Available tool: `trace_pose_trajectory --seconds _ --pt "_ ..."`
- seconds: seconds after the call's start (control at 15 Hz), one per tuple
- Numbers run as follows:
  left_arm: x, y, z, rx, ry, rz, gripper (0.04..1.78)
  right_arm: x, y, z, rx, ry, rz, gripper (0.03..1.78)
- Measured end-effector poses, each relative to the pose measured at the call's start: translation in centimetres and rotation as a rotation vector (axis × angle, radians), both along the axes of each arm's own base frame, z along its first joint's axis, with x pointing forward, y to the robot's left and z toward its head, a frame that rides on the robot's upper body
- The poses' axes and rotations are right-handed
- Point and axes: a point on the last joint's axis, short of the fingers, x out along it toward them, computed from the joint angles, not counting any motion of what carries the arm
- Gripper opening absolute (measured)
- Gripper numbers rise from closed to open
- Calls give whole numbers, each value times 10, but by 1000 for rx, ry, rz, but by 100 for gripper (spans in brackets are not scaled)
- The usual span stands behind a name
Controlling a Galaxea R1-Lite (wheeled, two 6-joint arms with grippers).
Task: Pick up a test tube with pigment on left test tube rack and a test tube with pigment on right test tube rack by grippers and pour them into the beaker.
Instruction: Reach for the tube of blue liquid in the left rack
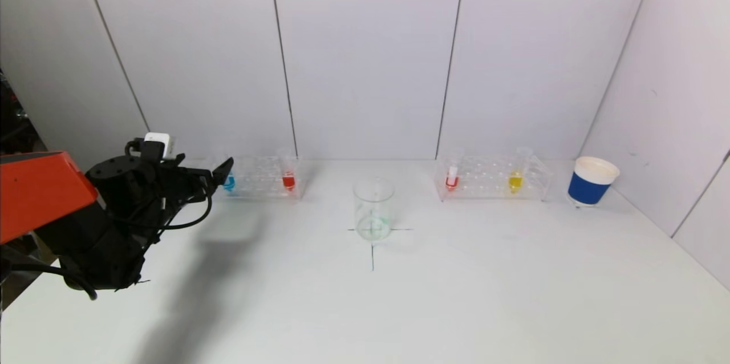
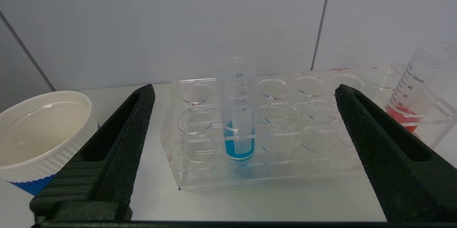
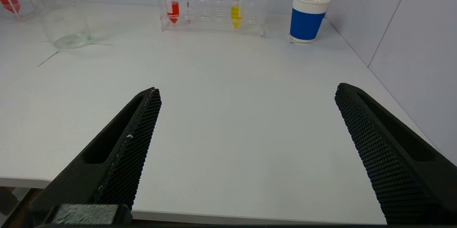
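The left test tube rack point(image 1: 258, 174) holds a tube with blue pigment point(image 1: 229, 183) and one with red pigment point(image 1: 288, 180). My left gripper point(image 1: 221, 172) hovers open just in front of the rack's left end. In the left wrist view the blue tube point(image 2: 238, 128) stands centred beyond the open left gripper point(image 2: 244, 88), untouched. The right test tube rack point(image 1: 485, 178) carries a red tube point(image 1: 452, 180) and a yellow tube point(image 1: 515, 180). Between the racks stands the glass beaker point(image 1: 373, 208). My right gripper point(image 3: 248, 88) hangs open and empty over the table's front edge, far from the right rack point(image 3: 210, 15).
A blue paper cup with a white rim point(image 1: 591, 181) stands right of the right rack, near the side wall. Another white-rimmed cup point(image 2: 39, 131) sits close beside the left rack, seen only from the left wrist. White wall panels close in the back and the right.
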Motion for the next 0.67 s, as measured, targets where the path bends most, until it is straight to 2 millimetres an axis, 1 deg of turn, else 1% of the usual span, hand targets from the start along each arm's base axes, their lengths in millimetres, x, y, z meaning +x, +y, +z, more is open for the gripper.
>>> trace_pose_trajectory --seconds 0.4,0.67 --pt "23 1 -18 0 -5 -7 176 0 0 0 0 0 0 177" --pt "34 2 -19 -2 -3 -3 176 0 0 0 0 0 0 177"
